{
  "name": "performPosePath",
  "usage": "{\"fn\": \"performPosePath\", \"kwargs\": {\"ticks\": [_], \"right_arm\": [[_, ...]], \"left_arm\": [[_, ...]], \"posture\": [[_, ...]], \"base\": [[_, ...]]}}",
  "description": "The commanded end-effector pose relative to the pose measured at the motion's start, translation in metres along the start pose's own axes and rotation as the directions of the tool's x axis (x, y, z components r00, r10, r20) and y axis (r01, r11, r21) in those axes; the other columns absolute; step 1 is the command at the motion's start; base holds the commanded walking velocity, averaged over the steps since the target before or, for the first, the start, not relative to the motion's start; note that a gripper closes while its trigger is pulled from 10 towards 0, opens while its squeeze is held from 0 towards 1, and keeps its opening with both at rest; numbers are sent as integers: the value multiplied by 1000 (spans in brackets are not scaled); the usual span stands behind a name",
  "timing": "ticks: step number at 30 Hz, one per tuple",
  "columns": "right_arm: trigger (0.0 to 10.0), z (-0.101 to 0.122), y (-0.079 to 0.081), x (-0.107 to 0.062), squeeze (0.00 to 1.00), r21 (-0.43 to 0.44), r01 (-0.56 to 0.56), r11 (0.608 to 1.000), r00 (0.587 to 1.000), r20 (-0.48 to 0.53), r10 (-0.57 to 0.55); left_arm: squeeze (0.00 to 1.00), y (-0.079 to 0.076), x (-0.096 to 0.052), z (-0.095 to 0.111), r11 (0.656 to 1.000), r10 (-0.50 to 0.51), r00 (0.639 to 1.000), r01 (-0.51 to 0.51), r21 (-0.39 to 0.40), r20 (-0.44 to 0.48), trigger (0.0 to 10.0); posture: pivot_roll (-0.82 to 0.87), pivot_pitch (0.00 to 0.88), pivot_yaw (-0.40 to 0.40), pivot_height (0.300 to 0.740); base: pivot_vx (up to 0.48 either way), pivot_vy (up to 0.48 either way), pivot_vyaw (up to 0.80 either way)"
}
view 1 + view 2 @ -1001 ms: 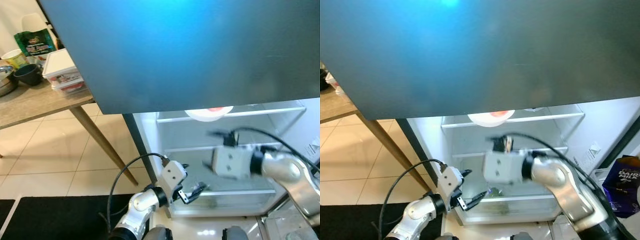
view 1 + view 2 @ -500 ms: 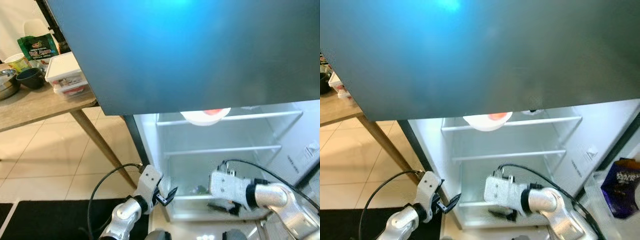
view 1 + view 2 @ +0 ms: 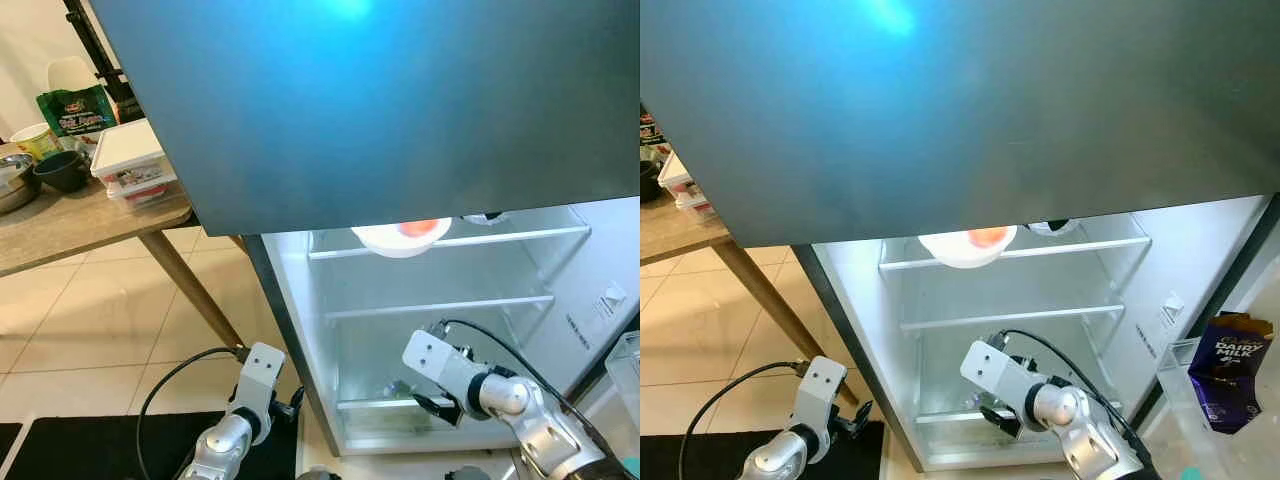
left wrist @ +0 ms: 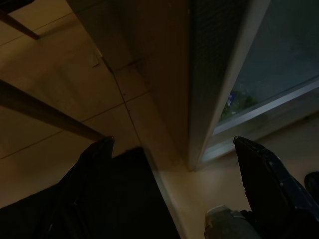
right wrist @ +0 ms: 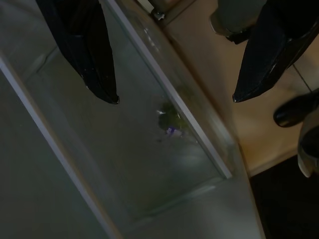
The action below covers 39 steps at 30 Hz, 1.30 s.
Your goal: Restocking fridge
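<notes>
The fridge (image 3: 300, 330) stands open, its dark upper door (image 3: 380, 100) looming over the view. A white bowl (image 3: 400, 236) with something red in it sits on the top glass shelf. My right gripper (image 3: 428, 404) is low inside the fridge, open and holding nothing, just above the clear crisper drawer (image 5: 149, 164). Green leafy produce (image 5: 169, 122) lies in that drawer. My left gripper (image 4: 174, 149) hangs open outside the fridge's lower left corner, near the floor, with its fingers (image 4: 92, 167) wide apart.
A wooden table (image 3: 70, 215) to the left carries a white lidded box (image 3: 130, 158), a dark bowl (image 3: 62, 170) and a green bag (image 3: 74, 100). A purple chocolate bag (image 3: 1228, 368) sits in a bin at the right. A black mat (image 3: 90, 455) covers the floor by the fridge.
My right gripper has dropped from the middle shelf height to the crisper drawer. My left arm has pulled down and leftward, out of the fridge opening.
</notes>
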State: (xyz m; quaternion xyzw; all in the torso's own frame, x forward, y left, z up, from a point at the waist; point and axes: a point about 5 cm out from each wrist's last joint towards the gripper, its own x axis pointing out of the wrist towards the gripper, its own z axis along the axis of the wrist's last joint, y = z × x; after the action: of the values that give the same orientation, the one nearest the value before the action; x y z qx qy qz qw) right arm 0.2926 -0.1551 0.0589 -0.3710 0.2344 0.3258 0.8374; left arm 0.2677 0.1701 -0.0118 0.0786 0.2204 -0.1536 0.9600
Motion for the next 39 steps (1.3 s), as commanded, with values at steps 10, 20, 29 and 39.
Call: {"fn": "performPosePath", "kwargs": {"ticks": [10,20,29,39], "right_arm": [[10000,-30,35,22,0,195,-124,973,963,-213,166],[10000,-24,27,35,0,435,27,900,977,-203,69],[10000,-32,34,40,0,885,112,452,990,-138,25],[10000,-74,26,22,0,887,299,352,953,-259,-158]], "left_arm": [[0,-6,-5,-17,998,41,997,-44,-38,-60,10000],[0,-9,-13,-31,995,76,993,-81,-60,-88,10000],[0,-6,-14,-31,994,94,991,-99,-51,-91,10000],[0,-4,-15,-31,994,97,991,-100,-35,-93,10000]], "posture": [[-112,118,74,632],[-109,142,45,632],[-98,147,51,632],[-94,146,63,632]], "base": [[0,0,0],[0,0,0],[0,0,0],[0,0,0]]}}
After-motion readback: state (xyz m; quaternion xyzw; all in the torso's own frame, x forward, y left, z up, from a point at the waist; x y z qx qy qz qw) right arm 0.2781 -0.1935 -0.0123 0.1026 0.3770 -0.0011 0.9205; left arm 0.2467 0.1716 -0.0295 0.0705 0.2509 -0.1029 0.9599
